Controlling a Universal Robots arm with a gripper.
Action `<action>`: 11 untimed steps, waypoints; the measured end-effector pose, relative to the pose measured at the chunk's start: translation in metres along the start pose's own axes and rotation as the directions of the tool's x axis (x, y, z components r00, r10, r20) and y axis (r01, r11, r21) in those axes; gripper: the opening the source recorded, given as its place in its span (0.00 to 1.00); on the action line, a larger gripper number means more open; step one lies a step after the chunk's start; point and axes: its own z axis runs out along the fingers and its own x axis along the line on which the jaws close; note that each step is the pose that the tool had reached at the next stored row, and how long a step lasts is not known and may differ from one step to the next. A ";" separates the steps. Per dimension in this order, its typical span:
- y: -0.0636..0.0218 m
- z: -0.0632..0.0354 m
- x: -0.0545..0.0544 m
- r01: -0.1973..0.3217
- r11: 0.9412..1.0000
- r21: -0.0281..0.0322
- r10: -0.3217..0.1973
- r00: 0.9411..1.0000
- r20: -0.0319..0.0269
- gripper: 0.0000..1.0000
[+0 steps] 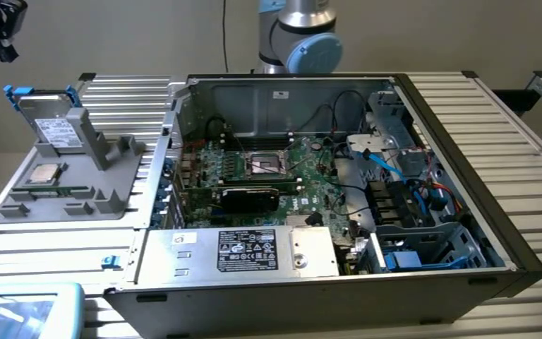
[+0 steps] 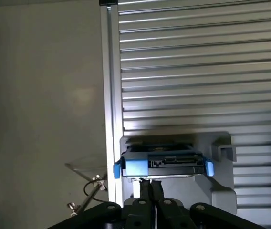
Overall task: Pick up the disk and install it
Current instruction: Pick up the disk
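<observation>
disk [image 1: 50, 116] silver-grey, white label, blue bracket round edges, standing upright in grey holder [image 1: 111, 194]. tool [image 2: 151, 182] tips pressed together, just shy of holder. plenty of open slatted tabletop [image 2: 197, 71] past holder.

I see my arm [image 1: 301, 42] rising upright at the back of the exterior view, its grey-and-blue joint facing me. My end effector [image 2: 150, 183] holds its two dark fingers [image 2: 146, 188] pressed together, gripping nothing.

Open computer case [image 1: 252, 106] beside grey holder [image 1: 111, 192] on ribbed table [image 1: 483, 134]
</observation>
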 end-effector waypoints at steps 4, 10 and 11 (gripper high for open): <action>0.0038 0.0003 0.003 0.001 1.000 0.002 -0.001 1.000 0.000 0.11; 0.0038 0.0003 0.003 0.001 1.000 0.002 -0.001 1.000 0.000 0.11; 0.0038 0.0003 0.003 0.001 1.000 0.002 -0.001 1.000 0.000 0.11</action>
